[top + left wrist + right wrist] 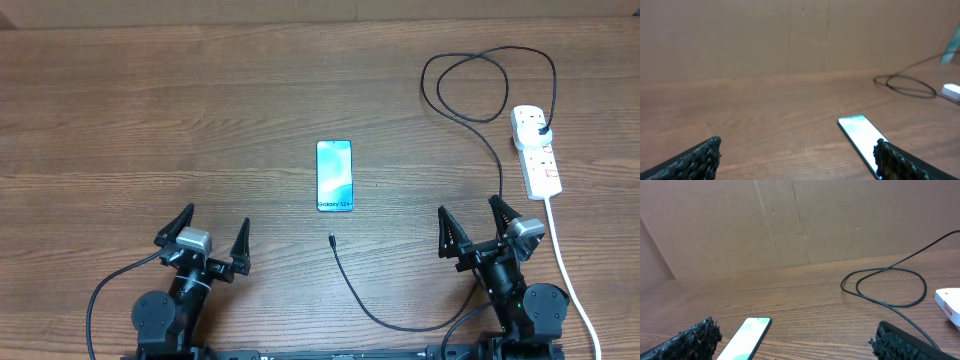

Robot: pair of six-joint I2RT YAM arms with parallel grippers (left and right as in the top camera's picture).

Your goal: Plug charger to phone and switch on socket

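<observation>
**A:** Where is the slim blue-lit phone?

**B:** It lies flat in the middle of your brown wooden table. It sits between your two claws and a bit farther out.

**A:** And the long thin black charger cable?

**B:** Its little tip lies on the wood near the phone's close short edge. It is not touching the phone. From there the cable bends round past your right claw and makes a big loop at the far side. Its black plug sits in a white charger block on the far end of the long white socket strip.

**A:** Where is that strip?

**B:** It is on your right side, past the right claw. Its thick white cord runs back toward you. I cannot tell if its switches are on.

**A:** What about my claws?

**B:** Your left claw is spread wide and has hold of nothing. Your right claw is spread wide too, with nothing in it.
</observation>
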